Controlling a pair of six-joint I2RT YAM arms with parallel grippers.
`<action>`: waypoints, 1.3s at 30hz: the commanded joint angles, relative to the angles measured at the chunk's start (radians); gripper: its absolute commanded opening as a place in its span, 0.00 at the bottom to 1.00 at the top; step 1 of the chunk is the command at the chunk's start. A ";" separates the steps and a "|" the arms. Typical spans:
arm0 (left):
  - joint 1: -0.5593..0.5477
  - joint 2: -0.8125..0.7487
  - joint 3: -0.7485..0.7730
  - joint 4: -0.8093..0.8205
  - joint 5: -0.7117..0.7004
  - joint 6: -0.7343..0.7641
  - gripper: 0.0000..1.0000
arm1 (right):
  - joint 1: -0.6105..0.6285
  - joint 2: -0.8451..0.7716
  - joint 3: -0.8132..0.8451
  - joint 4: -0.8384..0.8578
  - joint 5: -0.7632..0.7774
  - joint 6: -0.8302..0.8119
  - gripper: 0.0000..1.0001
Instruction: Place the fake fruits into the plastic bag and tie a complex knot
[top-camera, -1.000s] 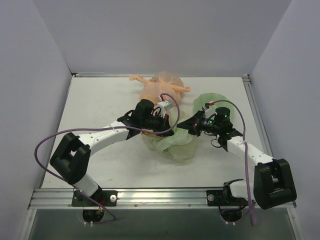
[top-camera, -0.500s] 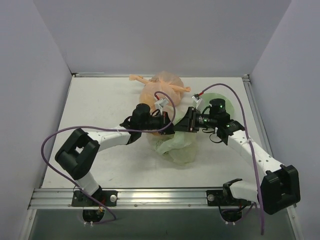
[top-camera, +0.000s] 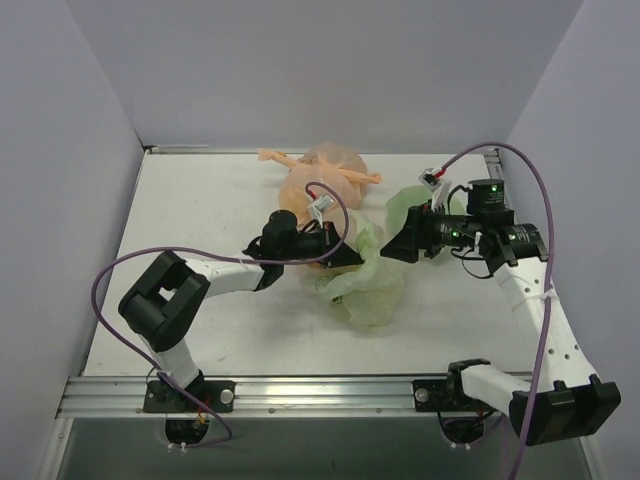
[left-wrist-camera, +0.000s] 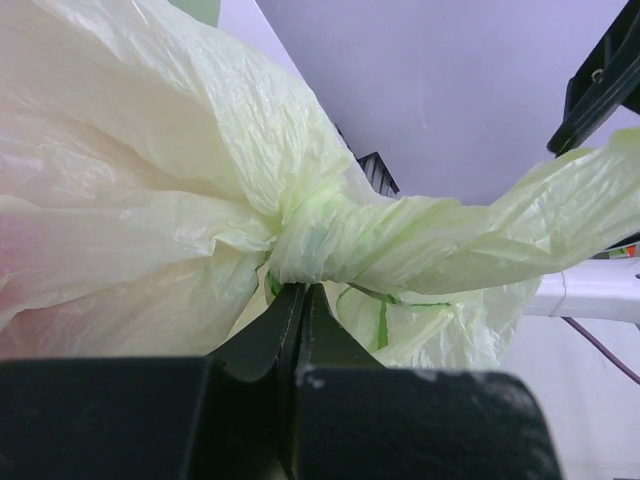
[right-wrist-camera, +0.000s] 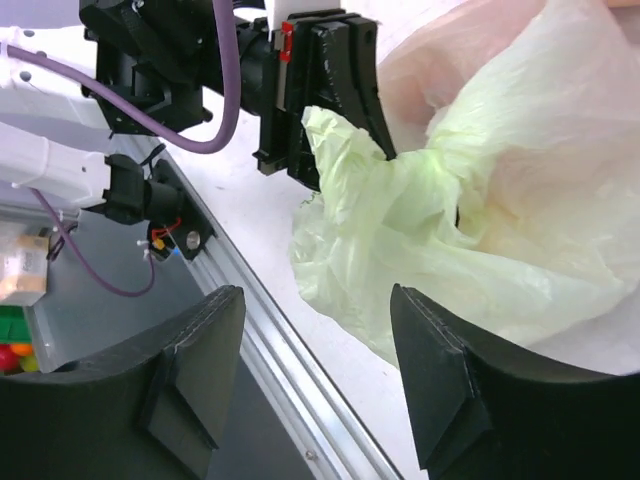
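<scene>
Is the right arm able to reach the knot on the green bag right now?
Probably yes. The right tool is open and faces the plastic bag with nothing between. The left tool, shut on the plastic just beside the knot, crowds that spot.

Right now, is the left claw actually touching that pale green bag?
Touching. In the left wrist view the left gripper is shut, its tips pinching the plastic bag just under its twisted part.
</scene>
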 joint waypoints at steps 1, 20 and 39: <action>0.003 0.001 -0.007 0.080 0.039 -0.015 0.00 | -0.051 -0.011 0.021 -0.077 -0.020 -0.046 0.58; -0.013 0.020 -0.021 0.169 0.030 -0.142 0.00 | 0.039 0.178 -0.215 0.139 -0.039 -0.046 0.45; 0.026 -0.052 -0.007 0.287 0.225 -0.182 0.00 | 0.123 0.260 -0.207 0.673 0.024 0.373 0.57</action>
